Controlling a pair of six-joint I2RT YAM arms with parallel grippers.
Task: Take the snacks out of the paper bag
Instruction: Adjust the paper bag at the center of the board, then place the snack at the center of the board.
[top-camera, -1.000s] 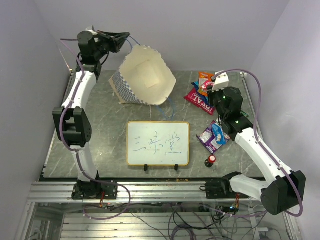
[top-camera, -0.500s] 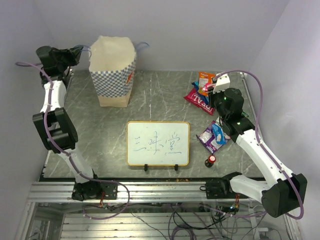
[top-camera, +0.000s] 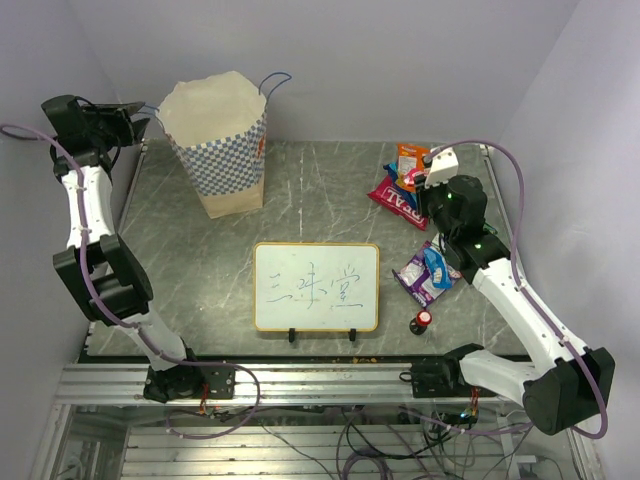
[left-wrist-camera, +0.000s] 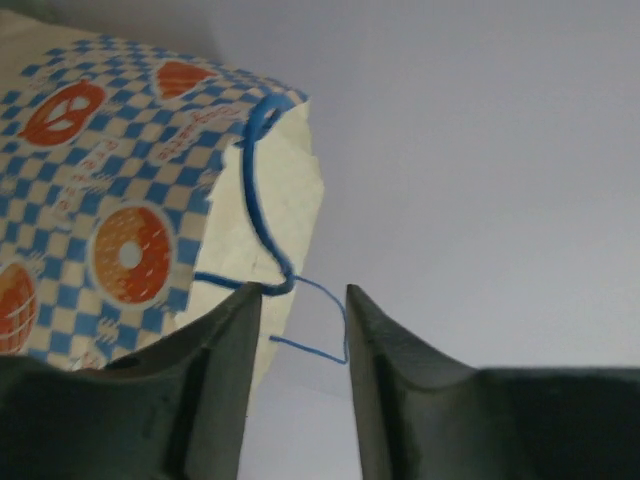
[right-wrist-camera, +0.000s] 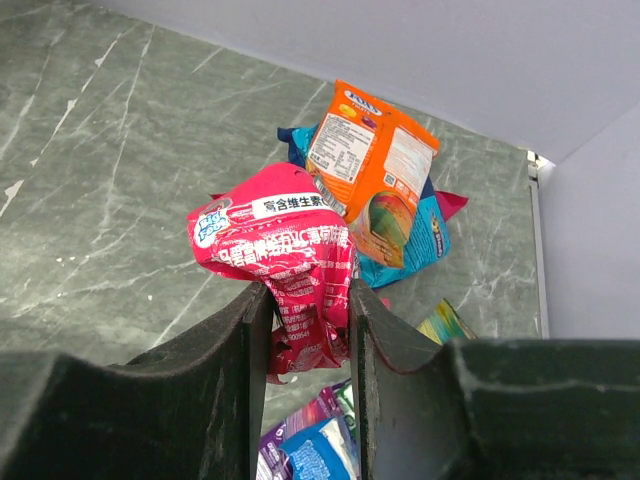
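Note:
The paper bag (top-camera: 225, 150) stands upright at the back left, checkered with orange prints (left-wrist-camera: 120, 220). My left gripper (top-camera: 133, 112) hovers at its upper left edge, open (left-wrist-camera: 300, 290). The thin blue cord handle (left-wrist-camera: 255, 190) hangs loose just past the fingertips. Snacks lie at the back right: a red packet (top-camera: 395, 203), an orange one (top-camera: 408, 158) and a purple-blue one (top-camera: 428, 272). My right gripper (top-camera: 424, 188) is shut on the crumpled red packet (right-wrist-camera: 280, 240), which fills the gap at its tips (right-wrist-camera: 302, 290). Orange (right-wrist-camera: 370, 150) and blue (right-wrist-camera: 425, 240) packets lie just beyond.
A framed whiteboard (top-camera: 316, 286) with writing lies in the middle near the front. A small red-capped black knob (top-camera: 423, 320) stands right of it. Walls close in behind and on both sides of the grey marble table (top-camera: 320, 200).
The bag went from tipped with its mouth toward the camera to upright at the back left. My left gripper swung left and opened, letting go of the cord. The right arm stayed put.

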